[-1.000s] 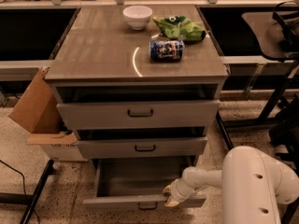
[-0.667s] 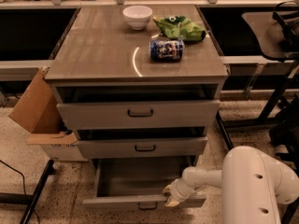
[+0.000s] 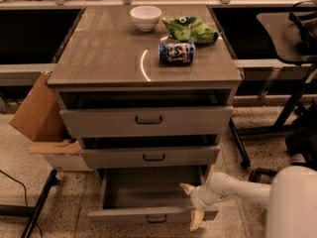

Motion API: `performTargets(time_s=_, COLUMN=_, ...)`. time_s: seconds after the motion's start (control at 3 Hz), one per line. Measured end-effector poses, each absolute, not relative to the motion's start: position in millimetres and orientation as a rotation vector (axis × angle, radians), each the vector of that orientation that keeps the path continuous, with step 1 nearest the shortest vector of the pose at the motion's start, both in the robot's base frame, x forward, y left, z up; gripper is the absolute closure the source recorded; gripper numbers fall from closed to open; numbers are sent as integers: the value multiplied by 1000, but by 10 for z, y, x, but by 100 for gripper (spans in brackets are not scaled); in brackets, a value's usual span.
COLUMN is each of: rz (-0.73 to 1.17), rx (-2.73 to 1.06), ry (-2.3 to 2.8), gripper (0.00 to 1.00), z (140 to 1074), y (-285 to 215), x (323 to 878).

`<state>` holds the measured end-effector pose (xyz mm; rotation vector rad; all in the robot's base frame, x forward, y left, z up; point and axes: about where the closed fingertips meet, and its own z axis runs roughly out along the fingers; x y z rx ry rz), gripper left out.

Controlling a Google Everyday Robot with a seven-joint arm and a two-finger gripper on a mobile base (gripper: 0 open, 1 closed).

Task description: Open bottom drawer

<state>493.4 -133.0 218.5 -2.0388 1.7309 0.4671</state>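
Down at the near edge, the bottom drawer (image 3: pixel 133 214) stands pulled well out of the cabinet. Its narrow front panel is nearest us, its dark bar handle (image 3: pixel 156 218) faces the floor side, and the grey tray behind looks bare. At the panel's right end sits the gripper (image 3: pixel 192 205), reaching in from the right on its white arm (image 3: pixel 237 190). It is spread wide: one finger (image 3: pixel 187 187) points up over the drawer's inside corner, the other hangs down in front of the panel. That puts it at the front edge rather than in a pinch on the handle, though I can't tell if it presses the panel. To my eye the opening is all but done.

Just behind and above, the middle drawer (image 3: pixel 148 156) and the top drawer (image 3: pixel 146 120) both sit slightly proud, dark gaps over each. To the left, a cardboard box (image 3: pixel 37 113) leans by the cabinet. Farther back on the cabinet top (image 3: pixel 109 48) lie a can (image 3: pixel 177 52) on its side, a green bag (image 3: pixel 190 29) and, farthest, a white bowl (image 3: pixel 145 17), all well apart from the work.
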Motion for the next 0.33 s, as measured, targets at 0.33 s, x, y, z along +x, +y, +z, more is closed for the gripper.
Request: performTargets(time_s=0.33, rz=417, rx=-2018, ry=1694, gripper=0, z=2605, y=-1568, x=4907)
